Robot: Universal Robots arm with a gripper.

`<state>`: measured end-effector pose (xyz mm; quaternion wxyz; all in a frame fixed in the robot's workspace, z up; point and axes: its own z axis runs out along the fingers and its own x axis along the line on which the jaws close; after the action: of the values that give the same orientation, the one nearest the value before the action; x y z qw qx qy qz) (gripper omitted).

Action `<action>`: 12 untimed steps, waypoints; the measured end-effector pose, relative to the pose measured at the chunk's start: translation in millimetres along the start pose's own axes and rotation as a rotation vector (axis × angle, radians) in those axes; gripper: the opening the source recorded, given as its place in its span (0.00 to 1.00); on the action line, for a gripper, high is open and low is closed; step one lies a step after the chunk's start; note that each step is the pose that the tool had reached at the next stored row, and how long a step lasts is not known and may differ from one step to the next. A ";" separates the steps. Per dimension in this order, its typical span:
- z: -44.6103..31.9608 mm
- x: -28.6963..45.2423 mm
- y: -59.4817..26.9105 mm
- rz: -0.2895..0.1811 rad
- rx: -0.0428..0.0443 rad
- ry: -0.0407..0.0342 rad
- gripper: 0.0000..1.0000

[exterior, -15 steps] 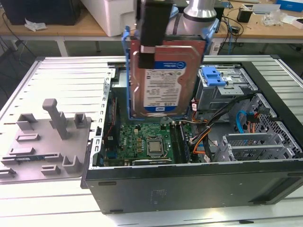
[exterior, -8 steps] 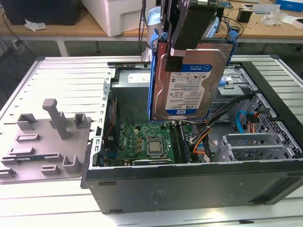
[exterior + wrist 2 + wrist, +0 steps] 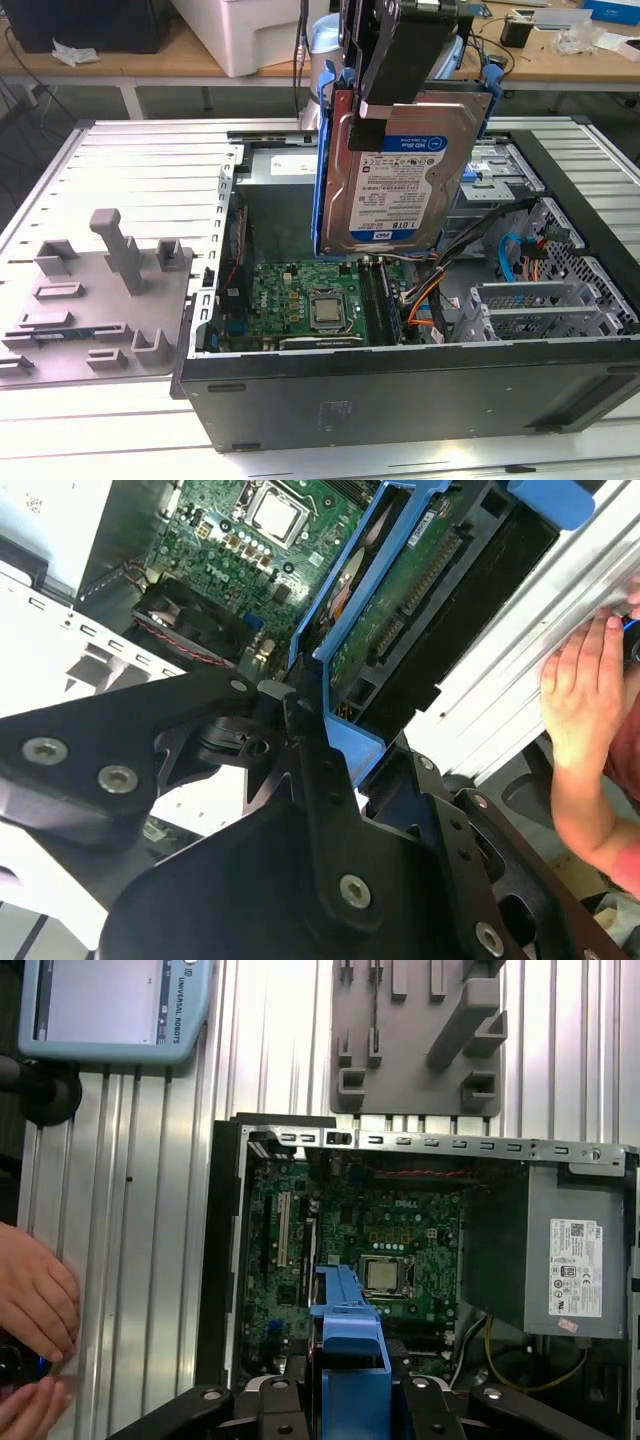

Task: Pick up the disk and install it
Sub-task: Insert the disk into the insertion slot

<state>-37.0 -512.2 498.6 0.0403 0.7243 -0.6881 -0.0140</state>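
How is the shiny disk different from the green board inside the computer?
The disk hangs on edge, held up in the pincer above the computer case; the green board lies flat on the case's floor. The disk is silver with a blue frame and a white-and-blue label; the board is green. Both are flat computer parts.

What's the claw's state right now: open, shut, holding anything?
Claw: closed on the disk, holding it upright above the open computer case.
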 end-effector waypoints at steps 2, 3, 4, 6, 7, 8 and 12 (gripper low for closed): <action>0.0 0.0 0.0 0.000 0.0001 -0.0008 0.37; 0.0 0.0 0.0 0.000 0.0000 -0.0013 0.37; 0.0 0.0 0.0 0.000 0.0001 -0.0018 0.37; 0.0 0.0 0.0 -0.001 0.0001 -0.0026 0.37; 0.0 0.0 0.0 -0.001 0.0002 -0.0033 0.37; 0.0 0.0 0.0 -0.001 0.0002 -0.0037 0.37; 0.0 0.0 0.0 -0.001 0.0002 -0.0040 0.37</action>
<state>-37.1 -512.2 498.6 0.0388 0.7247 -0.6878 -0.0153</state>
